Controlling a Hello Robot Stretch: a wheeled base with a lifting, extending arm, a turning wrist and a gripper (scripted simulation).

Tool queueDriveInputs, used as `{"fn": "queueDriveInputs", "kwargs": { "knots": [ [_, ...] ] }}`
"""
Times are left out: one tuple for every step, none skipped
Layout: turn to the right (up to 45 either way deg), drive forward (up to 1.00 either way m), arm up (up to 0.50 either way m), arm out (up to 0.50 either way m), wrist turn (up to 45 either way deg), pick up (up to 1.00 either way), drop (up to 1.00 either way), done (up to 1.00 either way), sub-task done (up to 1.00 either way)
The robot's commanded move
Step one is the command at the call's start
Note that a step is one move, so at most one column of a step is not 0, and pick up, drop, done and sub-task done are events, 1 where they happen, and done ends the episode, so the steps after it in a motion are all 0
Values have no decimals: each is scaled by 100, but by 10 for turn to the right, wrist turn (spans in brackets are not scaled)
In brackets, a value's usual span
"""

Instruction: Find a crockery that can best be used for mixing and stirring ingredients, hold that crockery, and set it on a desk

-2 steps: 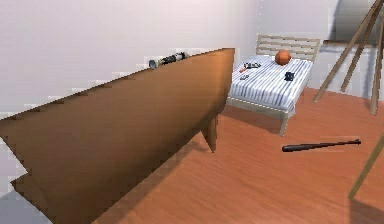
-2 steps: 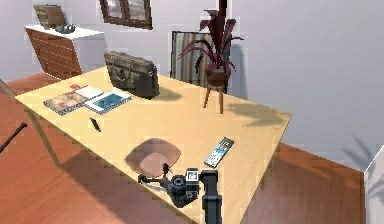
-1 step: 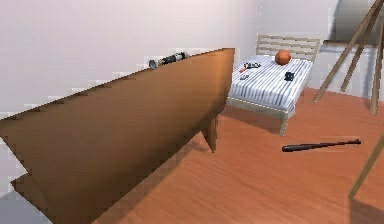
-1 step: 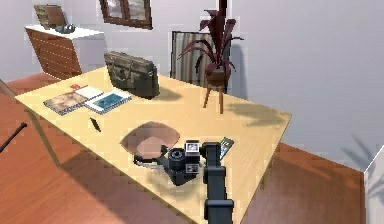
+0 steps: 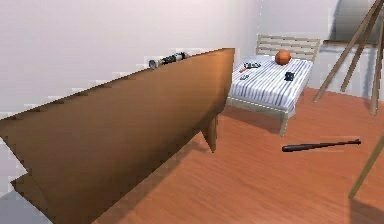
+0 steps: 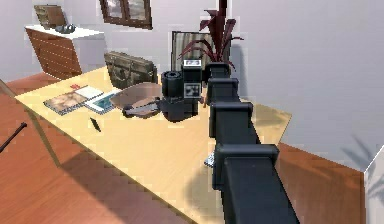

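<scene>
In the arm side view the dark arm reaches out over a light wooden desk [image 6: 120,150]. At its far end, left of the two white marked squares, sits the gripper [image 6: 158,104]. A tan bowl [image 6: 137,99] is right at the fingers, with the desk top behind it. I cannot tell whether the gripper holds the bowl or whether the bowl rests on the desk. In the forward view the desk [image 5: 120,125] shows only as a leg at the right edge.
On the desk lie magazines [image 6: 75,98], a pen [image 6: 95,123], a brown case [image 6: 128,68], a dark screen [image 6: 185,45] and a red-leaved plant [image 6: 218,25]. A dresser [image 6: 60,48] stands beyond. Ahead are a striped bed [image 5: 265,88] with a basketball [image 5: 283,56], a bat [image 5: 320,146] on the floor and an easel [image 5: 355,50].
</scene>
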Motion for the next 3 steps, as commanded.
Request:
{"fn": "queueDriveInputs", "kwargs": {
  "knots": [
    [0,0,0,0,-450,0,0,0,0],
    [0,0,0,0,-450,0,0,0,0],
    [0,0,0,0,-60,0,0,0,0]
  ]
}}
